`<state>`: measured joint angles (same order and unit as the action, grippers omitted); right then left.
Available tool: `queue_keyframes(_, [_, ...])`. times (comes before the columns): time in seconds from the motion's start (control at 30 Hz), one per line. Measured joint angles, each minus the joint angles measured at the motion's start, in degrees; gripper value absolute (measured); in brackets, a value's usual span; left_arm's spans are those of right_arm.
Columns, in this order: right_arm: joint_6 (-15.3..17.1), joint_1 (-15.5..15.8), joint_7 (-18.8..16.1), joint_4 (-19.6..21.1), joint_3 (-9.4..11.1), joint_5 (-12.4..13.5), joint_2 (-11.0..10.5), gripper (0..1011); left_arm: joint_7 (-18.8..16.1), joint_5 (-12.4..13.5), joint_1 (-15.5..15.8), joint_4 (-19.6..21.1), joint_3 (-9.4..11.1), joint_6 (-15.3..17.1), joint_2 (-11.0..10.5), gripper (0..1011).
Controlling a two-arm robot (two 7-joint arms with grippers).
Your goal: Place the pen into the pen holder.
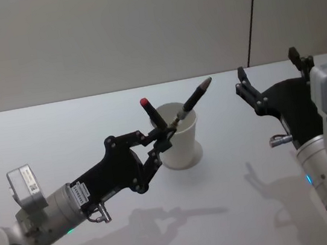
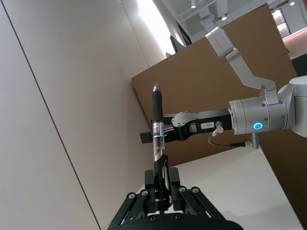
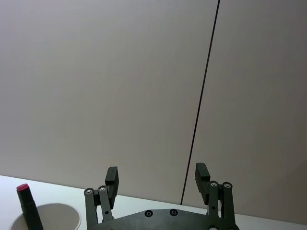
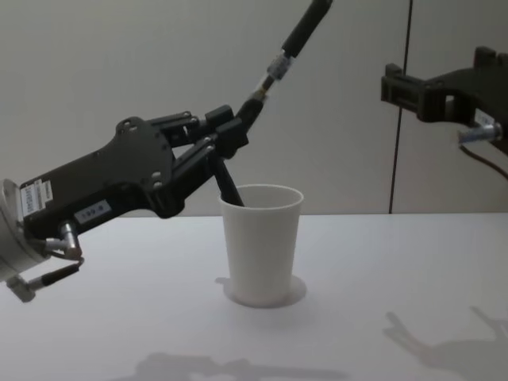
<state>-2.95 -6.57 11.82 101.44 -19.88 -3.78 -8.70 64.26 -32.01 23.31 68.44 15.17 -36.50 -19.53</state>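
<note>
white paper pen holder (image 1: 182, 147) stands upright mid-counter (image 1: 61, 131), with open surface on every side. left claw (image 1: 164, 139) hangs just beside the pen holder's near-left rim, pinched tight on a dark pen (image 1: 194, 100) that slants up and rightward over the open mouth, its lower end above the rim. red-capped pen (image 1: 149, 109) leans inside the pen holder. right claw (image 1: 266, 62) hovers well apart to the right, spread wide, holding nothing.

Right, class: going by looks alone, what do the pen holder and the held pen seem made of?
Pen holder: likely paper, matte white, judging by its rolled rim and thin tapered wall. Pen: probably plastic, with a dark matte grip and a shiny clear mid-barrel.
</note>
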Motion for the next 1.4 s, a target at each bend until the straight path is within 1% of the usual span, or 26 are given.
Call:
queue_keyframes(0.3, [0.5,1.5,-2.0,1.8,0.3,0.8,-1.1,1001,2.0,-0.4,0.8,-1.3,0.2,-0.8,0.3,184])
queue_keyframes(0.73, [0.3,3.9,-5.7,4.3,0.9,2.8,-3.2,1001,3.1,-0.7,1.4,-2.1,0.3,-1.2,0.5,184])
queue_keyframes(0.87, [-0.3,4.8,-8.3,5.2,1.3,4.4,-4.3,1001,3.3,-0.7,1.4,-2.2,0.3,-1.3,0.6,184])
queue_keyframes(0.9, [-0.3,4.8,-8.3,5.2,1.3,4.4,-4.3,1001,3.4,-0.7,1.4,-2.2,0.3,-1.3,0.6,184])
queue_keyframes(1.03, [-1.2,5.5,-11.3,5.9,1.5,6.2,-5.3,1001,3.5,-0.7,1.5,-2.3,0.3,-1.4,0.6,184])
queue_keyframes(1.13, [-1.5,5.8,-12.8,6.1,1.6,7.0,-5.7,1001,3.6,-0.8,1.5,-2.4,0.3,-1.4,0.6,184])
queue_keyframes(1.33, [-3.1,6.8,-17.9,6.9,1.7,9.8,-7.1,1001,3.6,-0.8,1.5,-2.4,0.3,-1.4,0.6,184])
queue_keyframes(1.37, [-3.1,6.8,-17.9,6.9,1.7,9.8,-7.1,1001,3.6,-0.8,1.5,-2.4,0.3,-1.4,0.6,184])
queue_keyframes(1.4, [-3.4,6.9,-18.9,7.0,1.8,10.4,-7.3,1001,3.7,-0.8,1.5,-2.4,0.3,-1.4,0.6,184])
